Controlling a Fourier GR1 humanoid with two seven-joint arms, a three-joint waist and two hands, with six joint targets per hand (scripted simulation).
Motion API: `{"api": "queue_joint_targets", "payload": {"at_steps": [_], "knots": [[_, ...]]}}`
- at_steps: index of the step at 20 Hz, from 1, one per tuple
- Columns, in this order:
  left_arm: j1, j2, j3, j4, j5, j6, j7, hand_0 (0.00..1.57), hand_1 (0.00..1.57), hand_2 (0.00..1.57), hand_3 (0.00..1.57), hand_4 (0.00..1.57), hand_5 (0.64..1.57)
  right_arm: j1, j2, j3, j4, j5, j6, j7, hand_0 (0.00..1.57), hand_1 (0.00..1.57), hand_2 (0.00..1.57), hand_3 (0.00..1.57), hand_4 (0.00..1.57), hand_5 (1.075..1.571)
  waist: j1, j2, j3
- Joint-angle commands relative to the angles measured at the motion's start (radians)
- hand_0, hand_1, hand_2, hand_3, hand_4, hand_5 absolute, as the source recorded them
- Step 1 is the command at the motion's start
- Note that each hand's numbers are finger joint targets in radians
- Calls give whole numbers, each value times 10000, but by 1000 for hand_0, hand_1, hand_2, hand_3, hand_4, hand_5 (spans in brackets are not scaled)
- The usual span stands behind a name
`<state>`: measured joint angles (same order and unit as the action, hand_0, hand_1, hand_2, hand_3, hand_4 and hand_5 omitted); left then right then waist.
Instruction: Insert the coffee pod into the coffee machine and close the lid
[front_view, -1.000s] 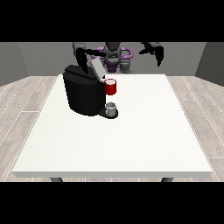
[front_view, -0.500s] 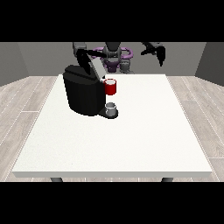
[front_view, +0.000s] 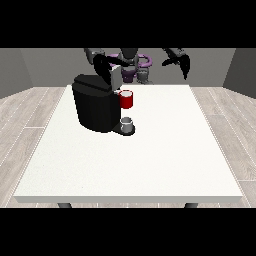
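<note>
While the black coffee machine (front_view: 97, 105) sits on the white table (front_view: 165, 150), we spot a red thing at the machine (front_view: 126, 99) and a grey thing (front_view: 127, 123) below it. The hand at the view's right (front_view: 181, 61) hangs raised, fingers relaxed; the hand at the view's left (front_view: 103, 67) hovers by the lid, fingers unclear.

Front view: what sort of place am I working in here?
Probably a plain test room: a large white table, wood-plank floor, grey walls, with just a black coffee machine on the table.

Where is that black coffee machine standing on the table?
In the front view, the coffee machine stands on the white table's far left part, a red thing at its right side.
</note>
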<state>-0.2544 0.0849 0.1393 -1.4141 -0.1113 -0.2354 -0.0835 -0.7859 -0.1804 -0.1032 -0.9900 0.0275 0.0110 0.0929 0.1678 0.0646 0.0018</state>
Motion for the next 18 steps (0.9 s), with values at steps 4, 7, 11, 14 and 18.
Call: {"api": "queue_joint_targets", "payload": {"at_steps": [4,7,11,14,18], "knots": [[-466,111,-164,11,-18,-93,429,0,0,0,0,380,1571,-892,505,649,-75,498,-174,282,0,0,0,0,0,1571,322,97,-20],[-221,4,-40,289,25,13,-301,0,0,0,0,362,1571,-818,695,818,-438,671,-367,10,0,0,0,0,0,1571,473,495,-24],[-375,-159,-582,42,-362,41,-138,0,0,0,0,383,1571,-1434,132,860,-616,1022,-333,560,0,0,0,0,87,1571,1066,596,-21],[-641,-157,-664,98,-229,-197,-142,0,0,0,0,326,1571,-1940,-16,821,-874,1203,-538,1070,0,0,0,0,219,1571,1461,712,-24],[-914,-232,-640,11,-186,-105,-228,0,0,0,0,386,1571,-1868,-124,852,-1047,1363,-541,1076,0,0,0,0,241,1571,1779,1046,-17]]}}
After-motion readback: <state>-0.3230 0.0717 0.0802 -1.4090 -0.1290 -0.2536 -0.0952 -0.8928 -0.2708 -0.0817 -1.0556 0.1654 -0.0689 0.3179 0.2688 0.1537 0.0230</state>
